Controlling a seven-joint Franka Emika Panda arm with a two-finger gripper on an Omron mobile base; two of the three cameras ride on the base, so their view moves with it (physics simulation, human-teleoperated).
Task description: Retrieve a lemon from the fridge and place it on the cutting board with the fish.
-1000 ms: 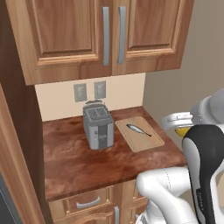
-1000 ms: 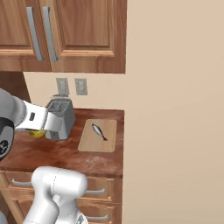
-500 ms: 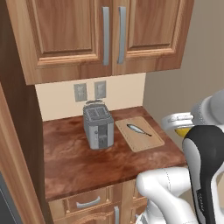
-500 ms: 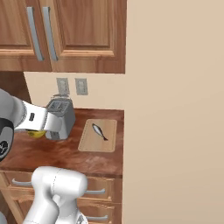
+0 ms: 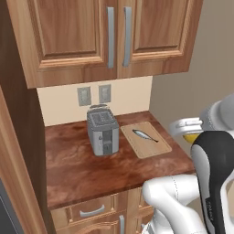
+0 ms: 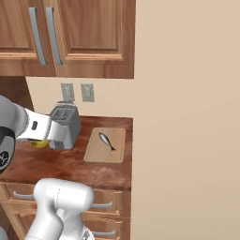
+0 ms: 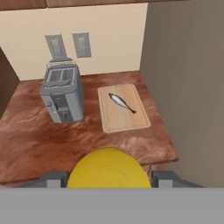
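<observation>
My gripper (image 7: 109, 177) is shut on the lemon (image 7: 108, 168), a bright yellow fruit that sits between the two dark fingertips (image 7: 54, 178). It hangs in front of the counter's near right corner, short of the cutting board (image 7: 118, 120). That pale tan board lies at the counter's right end with a small grey fish (image 7: 122, 103) on it. From the left base view the lemon (image 5: 191, 137) peeks out under the white hand, right of the cutting board (image 5: 155, 146) and fish (image 5: 145, 135). The right base view has the lemon (image 6: 40, 143) left of the board (image 6: 98, 152). The fridge is out of view.
A grey metal toaster (image 5: 102, 130) stands on the reddish-brown counter (image 5: 77, 169) just left of the board. Wall cabinets (image 5: 109, 36) hang overhead. A beige wall (image 7: 188, 87) closes the counter's right end, and a tall wood panel (image 5: 18, 151) borders its left.
</observation>
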